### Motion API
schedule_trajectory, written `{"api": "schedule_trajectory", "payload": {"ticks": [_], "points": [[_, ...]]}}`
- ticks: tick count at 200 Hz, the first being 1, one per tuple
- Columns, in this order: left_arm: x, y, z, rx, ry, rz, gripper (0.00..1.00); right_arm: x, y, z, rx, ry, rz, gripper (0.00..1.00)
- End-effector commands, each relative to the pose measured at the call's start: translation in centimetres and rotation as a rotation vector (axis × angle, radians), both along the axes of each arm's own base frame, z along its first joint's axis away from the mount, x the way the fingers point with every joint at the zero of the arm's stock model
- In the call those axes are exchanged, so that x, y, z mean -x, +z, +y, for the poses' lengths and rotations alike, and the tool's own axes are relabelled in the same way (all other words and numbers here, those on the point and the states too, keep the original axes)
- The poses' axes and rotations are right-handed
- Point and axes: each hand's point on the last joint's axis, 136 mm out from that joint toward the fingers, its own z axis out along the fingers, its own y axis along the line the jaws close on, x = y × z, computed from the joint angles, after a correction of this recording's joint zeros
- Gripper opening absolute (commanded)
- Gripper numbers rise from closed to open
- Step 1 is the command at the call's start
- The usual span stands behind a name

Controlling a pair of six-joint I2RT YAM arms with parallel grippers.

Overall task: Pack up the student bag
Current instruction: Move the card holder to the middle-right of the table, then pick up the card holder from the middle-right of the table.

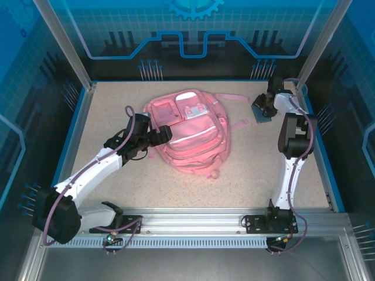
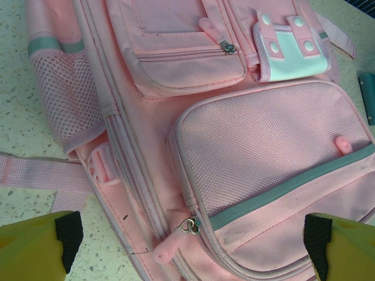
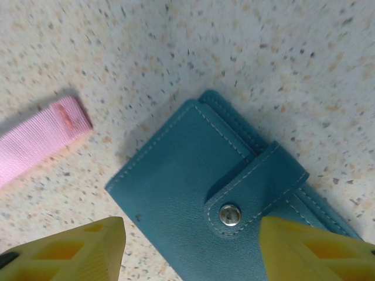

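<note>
Straddling flat teal wallet [image 3: 187,170] far right, right gripper [image 3: 190,249] jaws apart, thin edge may slip; left gripper [image 2: 190,249] wide open over pink backpack [image 2: 269,146]

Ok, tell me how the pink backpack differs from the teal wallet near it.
The backpack is pink; the wallet is teal. The backpack is by far the larger of the two. The backpack's pockets close with zips, while the wallet closes with a tab and a metal snap. Both lie flat on the speckled table.
</note>
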Motion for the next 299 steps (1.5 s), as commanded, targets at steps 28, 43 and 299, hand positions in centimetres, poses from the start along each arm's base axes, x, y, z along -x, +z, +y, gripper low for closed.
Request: {"api": "schedule_trajectory", "payload": {"ticks": [28,43,299], "points": [[-0.2,0.9,-0.1,0.018,-0.006,-0.009,0.99,3.6,-3.5,0.8,-0.073,0.034,0.143,0.65],[-0.2,1.1,-0.1,0.022,-0.01,-0.013,0.99,5.2,-4.0,1.8,-0.125,0.034,0.167,0.65],[-0.9,0.9,-1.6,0.029,-0.081,0.001,0.99,24.2,-0.1,12.6,0.394,0.729,0.429,0.53]]}}
